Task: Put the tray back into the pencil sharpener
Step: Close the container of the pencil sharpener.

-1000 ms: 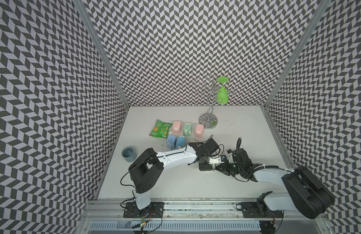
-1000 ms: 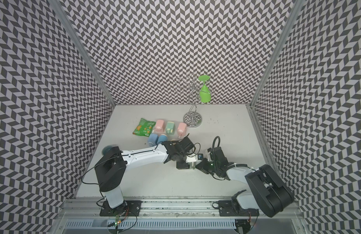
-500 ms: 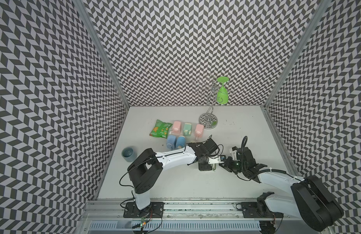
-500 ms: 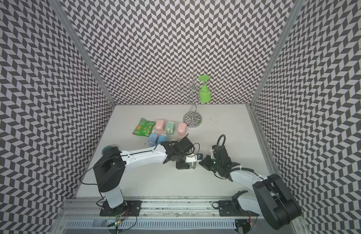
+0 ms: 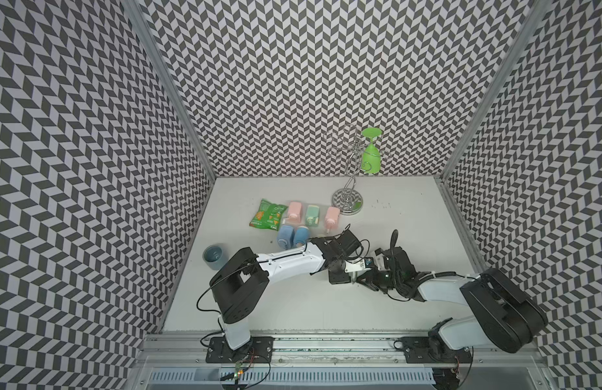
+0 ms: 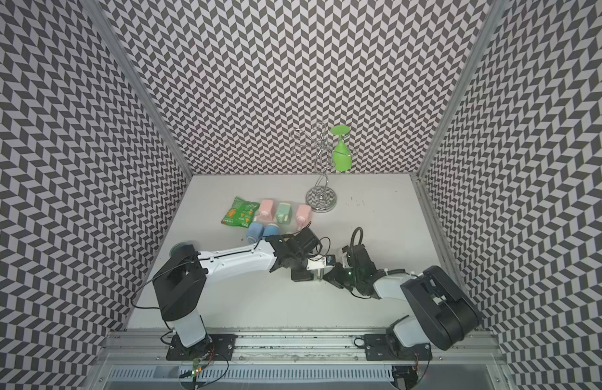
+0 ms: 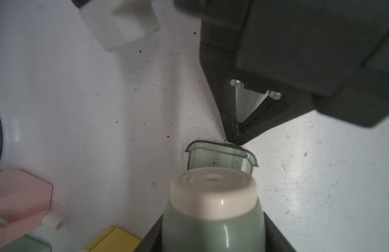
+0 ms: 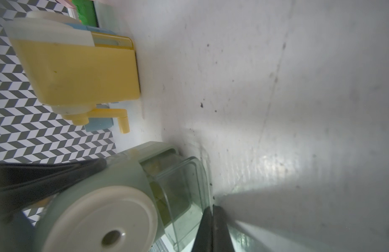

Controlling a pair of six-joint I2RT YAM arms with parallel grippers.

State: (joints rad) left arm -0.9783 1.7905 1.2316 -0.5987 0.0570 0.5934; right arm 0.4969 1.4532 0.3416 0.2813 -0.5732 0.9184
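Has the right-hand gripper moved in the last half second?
Yes. Judged against the metal glass rack, the right gripper has slid leftward in both top views, closing in on the green pencil sharpener.

We see the left gripper (image 5: 342, 275) and the right gripper (image 5: 362, 278) meeting tip to tip at the middle of the table (image 5: 293, 314). Beyond them, to the left, lie a snack bag (image 5: 266, 218) and some pastel sharpeners (image 5: 313, 215). A cup (image 5: 214, 256) sits at the left edge. At the far side, a wire rack (image 5: 348, 199) holds a green glass (image 5: 371, 158).
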